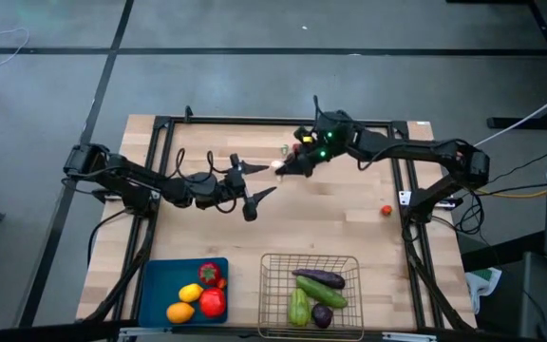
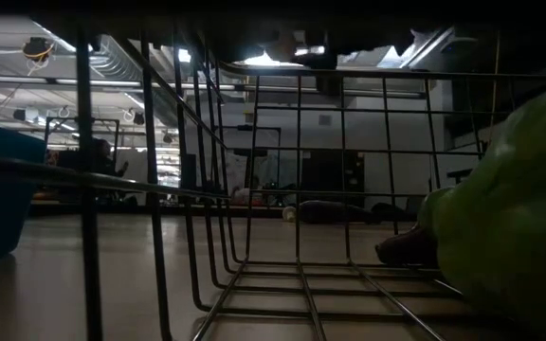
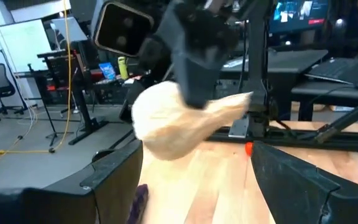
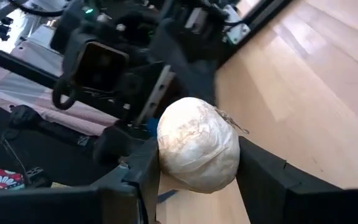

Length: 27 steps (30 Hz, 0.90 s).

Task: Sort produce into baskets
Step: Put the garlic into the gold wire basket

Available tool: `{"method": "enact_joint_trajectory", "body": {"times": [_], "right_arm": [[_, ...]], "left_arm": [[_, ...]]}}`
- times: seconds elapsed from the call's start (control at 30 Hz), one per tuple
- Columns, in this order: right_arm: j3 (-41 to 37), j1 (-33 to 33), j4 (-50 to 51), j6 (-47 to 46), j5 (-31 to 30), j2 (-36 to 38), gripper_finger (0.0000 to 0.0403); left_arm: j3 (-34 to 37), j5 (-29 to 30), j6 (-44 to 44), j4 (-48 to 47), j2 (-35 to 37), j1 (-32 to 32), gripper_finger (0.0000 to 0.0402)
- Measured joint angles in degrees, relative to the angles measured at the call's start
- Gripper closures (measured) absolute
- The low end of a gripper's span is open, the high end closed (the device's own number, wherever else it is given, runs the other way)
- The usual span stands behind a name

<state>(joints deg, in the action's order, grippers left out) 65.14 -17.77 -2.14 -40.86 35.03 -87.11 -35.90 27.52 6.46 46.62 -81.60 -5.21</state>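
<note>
Holding the garlic [image 4: 199, 144] pinched between its two fingers, the right gripper [image 1: 283, 167] hangs above the table's far centre, about 12 o'clock from the wire basket [image 1: 270, 290]. The left gripper [image 1: 253, 190] faces it from 8 o'clock, jaws spread wide, garlic just ahead of its fingers; this looks like a handover, or simply a carry. Judgement: if passing, the left should close on the bulb's body before the right lets go, since the round papery skin may slip. Garlic probably belongs with the eggplants [image 1: 320, 277] and cucumber [image 1: 322, 294] in the basket; blue tray [image 1: 156, 294] at 7 o'clock holds lemon [image 1: 190, 293], orange [image 1: 180, 313] and red fruit [image 1: 213, 302]. One small red piece [image 1: 386, 210] lies loose at 3 o'clock. Table [image 1: 349, 228] is pale wood planks, black frame rails; grey floor, desks and monitors beyond.
</note>
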Motion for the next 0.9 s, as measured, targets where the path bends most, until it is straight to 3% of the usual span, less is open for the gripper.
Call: {"method": "enact_joint_trajectory", "body": {"times": [0.53,0.9], "right_arm": [[0.0,7.5,-2.1,-0.1,-17.7,0.2,0.0233],[0.0,7.8,-3.1,-1.3,-20.9,0.1,0.0233]], "left_arm": [[0.0,0.2,2.0,3.1,0.0,0.0,0.0105],[0.0,2.1,4.2,3.4,0.0,0.0,0.0105]]}}
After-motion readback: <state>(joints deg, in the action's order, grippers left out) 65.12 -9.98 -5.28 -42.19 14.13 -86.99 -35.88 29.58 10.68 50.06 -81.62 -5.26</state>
